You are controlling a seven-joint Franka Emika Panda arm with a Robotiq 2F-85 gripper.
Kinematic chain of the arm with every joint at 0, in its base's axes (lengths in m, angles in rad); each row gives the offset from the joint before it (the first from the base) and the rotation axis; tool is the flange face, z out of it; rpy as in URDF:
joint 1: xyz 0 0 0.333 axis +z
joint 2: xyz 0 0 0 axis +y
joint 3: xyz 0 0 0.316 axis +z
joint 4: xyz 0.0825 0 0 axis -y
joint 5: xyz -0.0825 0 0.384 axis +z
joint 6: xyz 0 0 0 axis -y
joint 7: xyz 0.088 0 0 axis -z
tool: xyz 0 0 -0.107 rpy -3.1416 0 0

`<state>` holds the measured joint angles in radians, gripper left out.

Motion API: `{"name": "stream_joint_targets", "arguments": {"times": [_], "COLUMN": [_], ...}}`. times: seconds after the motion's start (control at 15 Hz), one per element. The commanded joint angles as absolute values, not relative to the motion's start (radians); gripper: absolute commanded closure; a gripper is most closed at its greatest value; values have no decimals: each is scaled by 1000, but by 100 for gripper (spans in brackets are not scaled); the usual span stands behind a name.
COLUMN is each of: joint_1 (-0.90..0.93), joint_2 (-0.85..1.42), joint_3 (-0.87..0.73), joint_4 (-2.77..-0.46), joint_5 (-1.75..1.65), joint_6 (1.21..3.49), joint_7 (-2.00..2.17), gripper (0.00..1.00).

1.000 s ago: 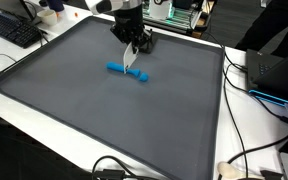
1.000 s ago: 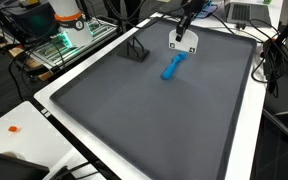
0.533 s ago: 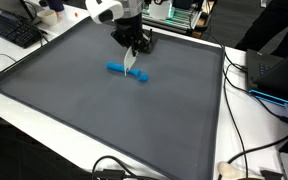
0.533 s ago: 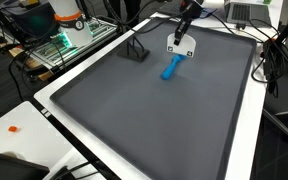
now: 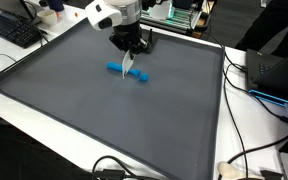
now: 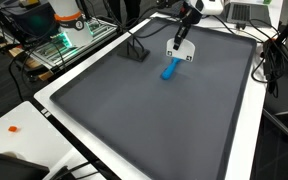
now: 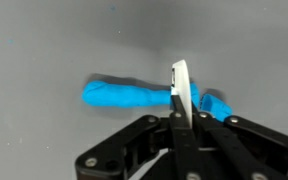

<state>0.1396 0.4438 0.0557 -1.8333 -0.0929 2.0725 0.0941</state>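
Observation:
My gripper is shut on a thin white flat piece, held edge-down. It hangs just above a blue elongated object that lies on the dark grey mat. In the wrist view the white piece stands edge-on between the closed black fingers, with the blue object lying crosswise behind it. In an exterior view the gripper, the white piece and the blue object sit near the mat's far side. I cannot tell whether the piece touches the blue object.
A small black stand sits on the mat near the gripper. A white border rims the mat. A keyboard, cables and a dark laptop lie outside it. A small orange item lies on the white edge.
The arm's wrist has moved down a little over the blue object. The white piece stays clamped and has dipped slightly. The blue object has not moved.

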Motion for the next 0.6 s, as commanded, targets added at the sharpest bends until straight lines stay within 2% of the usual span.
{"name": "stream_joint_targets", "arguments": {"times": [0.0,0.53], "joint_1": [138,138], "joint_2": [450,470], "joint_3": [50,45], "joint_4": [-1849,-1857], "joint_5": [-120,-123], "joint_6": [2115,2164], "joint_7": [82,82], "gripper": [99,99]}}
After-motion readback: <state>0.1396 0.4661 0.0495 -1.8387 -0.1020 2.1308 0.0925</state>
